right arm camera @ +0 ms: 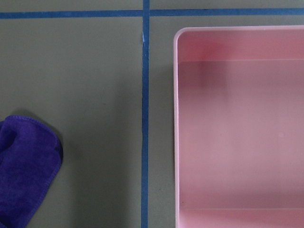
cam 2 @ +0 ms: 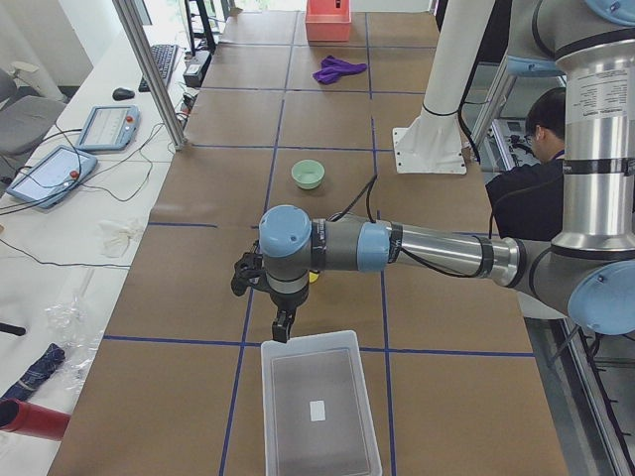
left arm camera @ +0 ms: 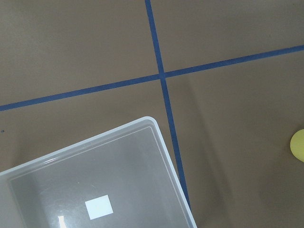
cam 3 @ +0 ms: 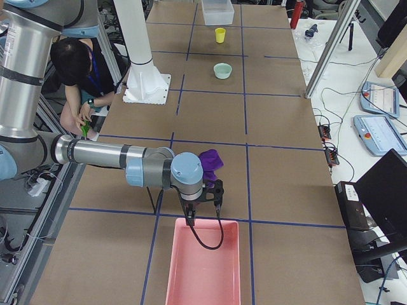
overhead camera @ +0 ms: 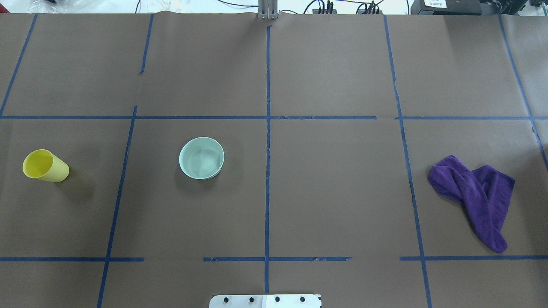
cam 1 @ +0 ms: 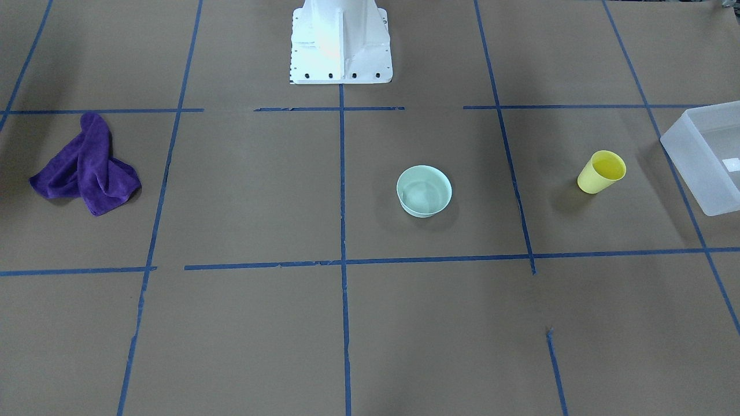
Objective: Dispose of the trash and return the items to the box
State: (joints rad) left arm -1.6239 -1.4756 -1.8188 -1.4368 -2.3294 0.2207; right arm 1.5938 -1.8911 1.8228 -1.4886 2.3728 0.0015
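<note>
The yellow cup [cam 1: 601, 171] stands upright near the box and also shows in the overhead view [overhead camera: 45, 166]. The mint-green bowl [cam 1: 424, 190] stands upright near the table's middle [overhead camera: 201, 158]. The translucent box [cam 1: 688, 156] sits at the table's end on my left, with only a white label inside [left arm camera: 118, 130]. My left gripper [cam 2: 282, 327] hangs above the box's near rim [cam 2: 308, 342], between box and cup. My right gripper [cam 3: 202, 206] hangs between the purple cloth and a pink bin. I cannot tell whether either gripper is open or shut.
A crumpled purple cloth [overhead camera: 475, 194] lies at the table's end on my right. A pink bin [cam 3: 203, 267] stands beyond it, and looks empty in the right wrist view [right arm camera: 176, 123]. The robot's white base [cam 1: 341, 40] stands at the table's edge. A person [cam 3: 79, 70] crouches beside the base.
</note>
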